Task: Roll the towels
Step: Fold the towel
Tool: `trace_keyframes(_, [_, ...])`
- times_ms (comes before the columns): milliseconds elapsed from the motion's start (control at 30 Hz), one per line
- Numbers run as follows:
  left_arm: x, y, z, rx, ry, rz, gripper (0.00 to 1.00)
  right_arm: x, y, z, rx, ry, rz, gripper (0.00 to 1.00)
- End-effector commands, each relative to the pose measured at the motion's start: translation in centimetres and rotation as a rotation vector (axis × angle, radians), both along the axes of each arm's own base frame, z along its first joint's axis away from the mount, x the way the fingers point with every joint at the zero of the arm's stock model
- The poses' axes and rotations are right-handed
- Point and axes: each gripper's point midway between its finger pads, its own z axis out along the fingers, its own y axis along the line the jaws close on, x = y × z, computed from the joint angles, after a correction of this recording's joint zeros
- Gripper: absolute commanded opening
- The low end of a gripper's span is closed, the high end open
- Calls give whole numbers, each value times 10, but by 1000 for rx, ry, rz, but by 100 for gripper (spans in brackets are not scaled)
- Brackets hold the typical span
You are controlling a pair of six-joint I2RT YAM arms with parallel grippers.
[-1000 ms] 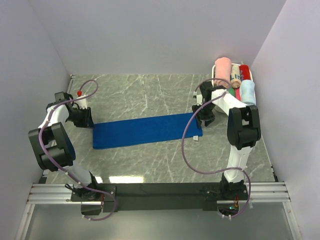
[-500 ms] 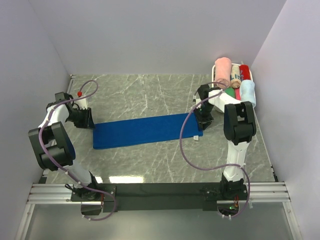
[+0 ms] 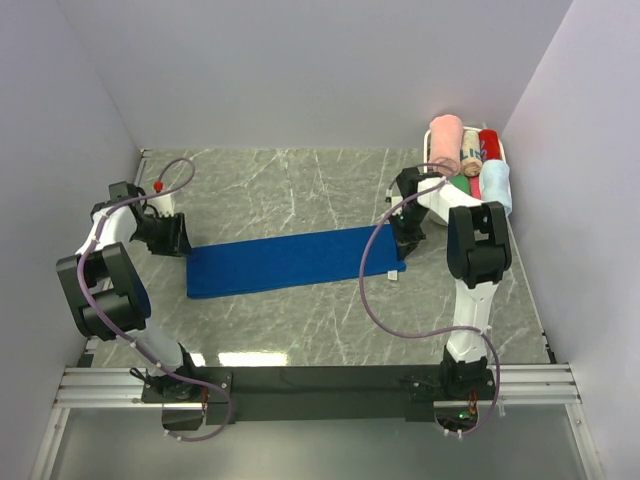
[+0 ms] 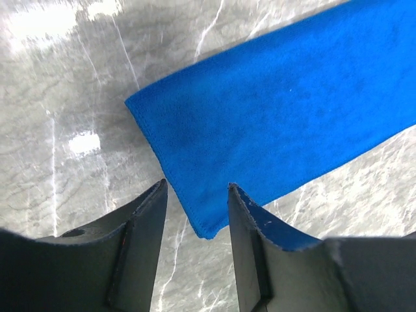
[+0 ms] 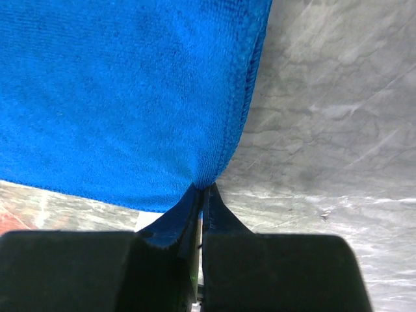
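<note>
The right gripper [image 5: 202,190] is now pinched shut on the towel's [image 3: 290,262] 3 o'clock edge; the left gripper [image 4: 197,188] is spread wider at the 9 o'clock end.

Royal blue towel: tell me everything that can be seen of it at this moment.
The royal blue towel is a long rectangle of soft, fuzzy cloth with a stitched hem. It lies spread flat and unrolled on the grey marbled table, its length running left to right, slightly slanted. The right gripper is shut on its right-hand edge, where the cloth puckers into the fingers. The left gripper is open, its fingers apart over the left end near a corner, not pinching it.
</note>
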Motion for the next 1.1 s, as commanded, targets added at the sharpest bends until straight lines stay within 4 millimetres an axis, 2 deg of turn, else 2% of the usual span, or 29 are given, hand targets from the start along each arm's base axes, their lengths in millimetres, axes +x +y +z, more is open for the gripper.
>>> trace_keyframes(0, [10, -2, 14, -30, -28, -3, 48, 23, 3, 29, 38, -132, 18, 0])
trace_keyframes(67, [12, -3, 16, -34, -35, -2, 49, 23, 12, 38, 66, -145, 33, 0])
trace_keyframes(100, [12, -4, 17, -38, -35, -1, 53, 24, 15, 42, 73, -155, 47, 0])
trace_keyframes(167, [15, -4, 19, -45, -34, -1, 64, 22, 27, 46, 81, -160, 85, 0])
trace_keyframes(233, [16, -6, 21, -62, -36, 1, 80, 21, 37, 50, 88, -168, 116, 0])
trace_keyframes(267, [17, -6, 24, -65, -46, 2, 85, 16, 47, 51, 98, -163, 142, 0])
trace_keyframes(300, [19, -9, 27, -79, -54, 4, 99, 15, 53, 53, 104, -164, 156, 0])
trace_keyframes(400, [26, -9, 39, -94, -98, 23, 99, 10, 73, 57, 139, -165, 197, 0])
trace_keyframes(533, [33, -14, 66, -144, -190, 21, 99, 5, 101, 58, 194, -141, 227, 0])
trace_keyframes(633, [34, -13, 73, -143, -208, 17, 100, 2, 124, 56, 258, -104, 232, 0])
trace_keyframes(800, [30, -10, 72, -134, -186, 15, 99, -12, 159, 50, 325, -42, 267, 0])
trace_keyframes(1067, [25, -10, 73, -134, -190, 14, 99, -23, 198, 46, 392, 12, 318, 0])
